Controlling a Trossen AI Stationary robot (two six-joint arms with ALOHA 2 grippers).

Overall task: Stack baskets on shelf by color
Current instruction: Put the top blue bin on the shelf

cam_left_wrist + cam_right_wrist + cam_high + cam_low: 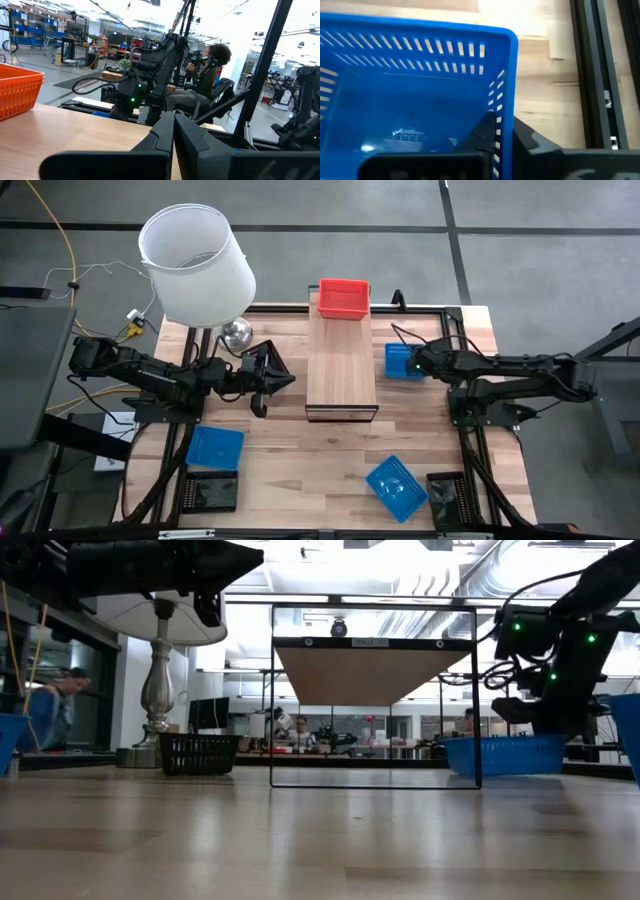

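A red basket [343, 298] sits on the far end of the light-wood shelf [340, 370], and shows too in the left wrist view [17, 92]. Right of the shelf a blue basket [400, 361] stands on the table, with my right gripper [504, 131] shut on its wall. My left gripper [280, 375] hangs shut and holding nothing beside the shelf's left edge, fingers [165, 135] level. A black basket [198, 753] rests on the table below that arm. Two more blue baskets [215, 447] [397, 487] lie near the front. My right gripper has the blue basket's side wall close to a corner [506, 107]. One finger [481, 131] is inside the basket and one [527, 140] outside, slanting down from above. The basket [505, 753] sits level, and its bottom appears to rest on the table.
A lamp with a white shade [195, 265] stands at the far left, its base [237, 333] close to my left arm. Dark trays [210, 490] [445, 492] sit at both near corners. A seated person [210, 70] shows beyond the table.
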